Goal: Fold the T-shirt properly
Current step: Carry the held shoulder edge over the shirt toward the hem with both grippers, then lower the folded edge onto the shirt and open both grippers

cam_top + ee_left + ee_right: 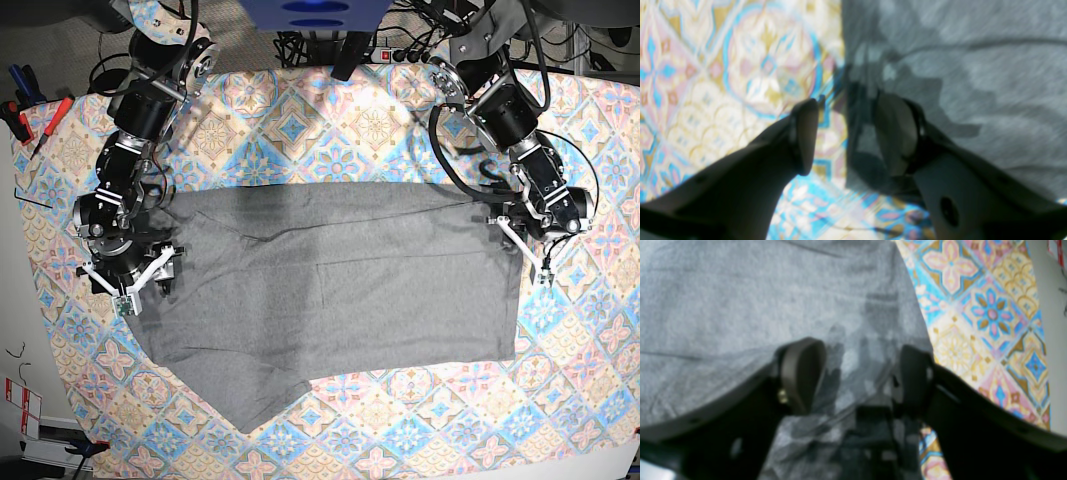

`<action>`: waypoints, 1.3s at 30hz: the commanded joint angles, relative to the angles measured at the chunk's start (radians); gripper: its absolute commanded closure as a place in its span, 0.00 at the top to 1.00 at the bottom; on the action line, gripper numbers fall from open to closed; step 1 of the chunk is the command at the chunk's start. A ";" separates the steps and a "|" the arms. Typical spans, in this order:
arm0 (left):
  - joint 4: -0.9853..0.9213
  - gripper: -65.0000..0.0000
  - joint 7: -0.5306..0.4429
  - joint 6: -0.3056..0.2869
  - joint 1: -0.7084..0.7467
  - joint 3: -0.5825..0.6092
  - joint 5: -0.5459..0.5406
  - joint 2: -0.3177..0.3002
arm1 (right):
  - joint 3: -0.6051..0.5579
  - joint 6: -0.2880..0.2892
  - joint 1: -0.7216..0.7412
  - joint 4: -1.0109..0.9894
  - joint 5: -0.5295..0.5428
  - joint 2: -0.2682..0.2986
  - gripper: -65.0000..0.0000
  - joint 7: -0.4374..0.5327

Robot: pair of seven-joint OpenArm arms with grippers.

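Base view shows the T-shirt (340, 290) spread flat mid-tablecloth (400, 420), grey, lightly creased, one flap folded across its middle; left gripper (846, 133) hangs over its edge, jaws parted, holding nothing. Right gripper (857, 373) spreads wide above grey cloth by the opposite edge, also empty.

A desk (400, 420) fills most of the base view, covered by a bright tablecloth (330, 125) with diamond shapes in blue, pink and yellow. Light falls evenly on it. Past the far edge lie black cables (410, 40) and what may be a power strip, though it is small. Red-handled tools (40, 125) lie at the far left corner.
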 commanded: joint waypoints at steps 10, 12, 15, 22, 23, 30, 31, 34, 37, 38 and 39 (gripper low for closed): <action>0.252 0.49 -0.118 -0.002 0.036 -0.123 -0.148 0.046 | 0.002 -0.005 -0.030 0.170 0.018 0.021 0.67 0.027; 0.305 0.49 -0.122 -0.002 0.078 -0.111 -0.211 0.046 | 0.002 -0.005 -0.056 0.186 0.018 0.021 0.67 0.027; 0.381 0.49 -0.121 -0.002 0.137 -0.111 -0.258 0.043 | 0.003 -0.005 -0.076 0.210 0.018 0.021 0.67 0.026; 0.312 0.67 -0.121 -0.002 0.213 -0.117 -0.261 0.019 | 0.002 -0.005 -0.163 0.222 0.018 0.021 0.67 0.026; 0.297 0.76 -0.121 -0.002 0.213 -0.117 -0.263 0.011 | 0.003 -0.005 -0.174 0.224 0.018 0.021 0.68 0.026; 0.283 0.94 -0.119 -0.002 0.214 -0.117 -0.327 0.006 | 0.014 -0.005 -0.202 0.259 0.018 0.023 0.68 0.021; 0.277 0.94 -0.119 -0.002 0.213 -0.115 -0.329 0.006 | 0.020 -0.005 -0.211 0.261 0.018 0.023 0.68 0.021; 0.180 0.94 -0.119 -0.002 0.193 -0.112 -0.332 -0.001 | 0.037 -0.005 -0.214 0.261 0.018 0.023 0.68 0.021; 0.045 0.94 -0.119 -0.002 0.148 -0.112 -0.332 -0.034 | 0.049 -0.005 -0.214 0.261 0.018 0.023 0.68 0.020; 0.010 0.94 -0.119 -0.002 0.137 -0.112 -0.332 -0.044 | 0.055 -0.005 -0.214 0.261 0.018 0.023 0.68 0.020; -0.021 0.94 -0.119 -0.002 0.128 -0.112 -0.332 -0.052 | 0.062 -0.005 -0.214 0.261 0.018 0.023 0.68 0.020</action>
